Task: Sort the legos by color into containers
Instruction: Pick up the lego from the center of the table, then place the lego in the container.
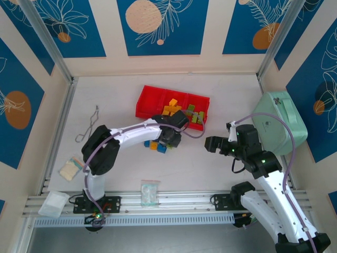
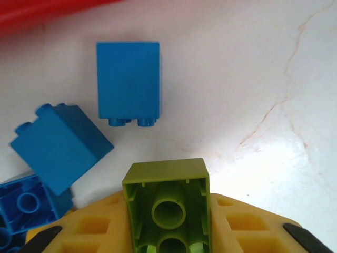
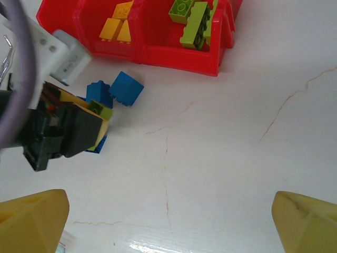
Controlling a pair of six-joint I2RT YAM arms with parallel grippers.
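A: Where is the left tool, and what is in it?

B: The left tool point(image 1: 169, 138) sits low over the white surface point(image 1: 210, 174), just in front of the long red plastic tray point(image 1: 149, 103). Its yellow fingers point(image 2: 89, 226) are closed on a lime green plastic brick point(image 2: 167, 203), one finger on each side. The brick's hollow underside faces the wrist camera. I cannot tell whether the brick touches the surface.

A: What lies around it?

B: Five blue plastic bricks point(image 2: 128, 79) lie loose on the surface, close to the held one. One lies on its side ahead of the fingers. One is tilted, to the left of that. One is turned underside up at the left edge of the wrist view, right against the tilted one. All five are outside the tray, near its front wall.

A: And the tray?

B: It has three square compartments side by side. The middle one holds orange-yellow bricks point(image 3: 118, 26) and the right one holds lime green bricks point(image 3: 192, 21).

A: And the right tool?

B: The right tool point(image 3: 168, 221) hangs above the surface to the right of the tray, well apart from the bricks. Its jaws are spread wide, with bare surface showing between them. A mint-green case with a handle point(image 1: 279, 124) stands to its right. A small clear plastic bag point(image 1: 150, 192) lies at the near edge, between the arm bases.
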